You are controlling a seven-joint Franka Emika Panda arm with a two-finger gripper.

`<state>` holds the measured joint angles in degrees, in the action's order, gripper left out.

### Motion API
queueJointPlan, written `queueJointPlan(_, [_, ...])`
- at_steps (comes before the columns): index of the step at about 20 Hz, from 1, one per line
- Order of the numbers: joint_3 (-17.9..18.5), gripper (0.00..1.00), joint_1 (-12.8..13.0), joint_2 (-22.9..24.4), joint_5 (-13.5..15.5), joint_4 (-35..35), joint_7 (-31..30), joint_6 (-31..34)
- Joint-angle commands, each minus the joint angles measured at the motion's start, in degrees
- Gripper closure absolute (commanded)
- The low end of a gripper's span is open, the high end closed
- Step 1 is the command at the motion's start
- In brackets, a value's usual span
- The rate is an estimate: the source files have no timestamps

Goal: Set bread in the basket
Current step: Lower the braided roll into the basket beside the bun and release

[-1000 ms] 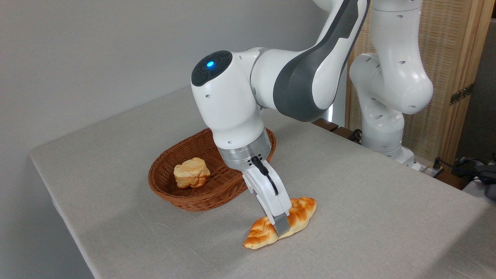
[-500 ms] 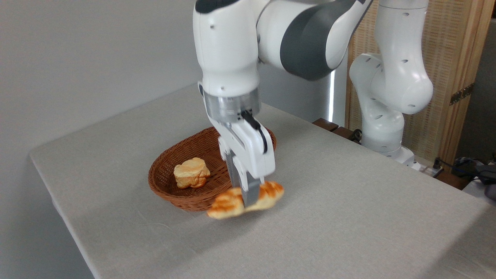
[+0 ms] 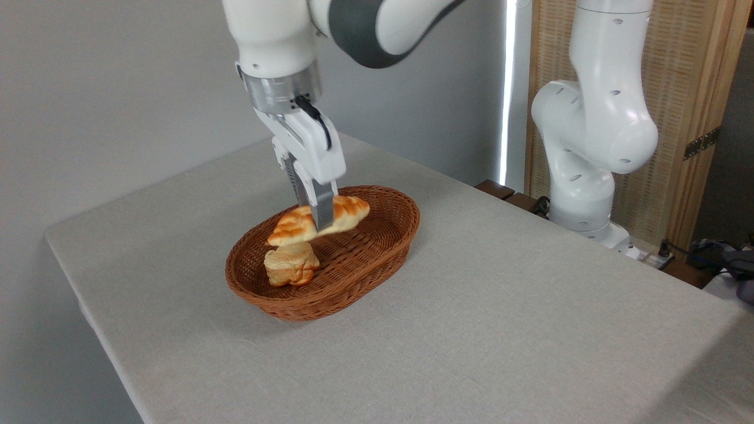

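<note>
Hanging over the basket, your pincer is clamped across the middle of the braided loaf, which sits level in the air above the weave, likely so it can drop lengthwise beside the bun already lying inside. Count two breads, one basket, and nothing else on the counter.

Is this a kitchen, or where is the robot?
Probably a robot lab or test room, not a kitchen. A white robot arm is mounted beside a plain cloth-covered table, the wall behind is bare grey, and cables and a power strip lie at the right. Only a wicker basket of bread looks kitchen-like.
</note>
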<state>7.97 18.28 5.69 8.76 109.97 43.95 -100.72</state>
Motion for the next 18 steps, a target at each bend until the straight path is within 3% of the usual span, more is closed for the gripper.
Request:
queueJointPlan(1, [-3.8,0.0,-0.3,-0.5,0.2,-0.5,-4.8,1.3])
queueJointPlan(15, [-2.4,0.0,-1.0,-0.8,-0.7,-0.8,-4.0,0.4])
queueJointPlan(18, [0.3,0.0,-1.0,-0.5,-4.0,-2.4,-3.3,0.3])
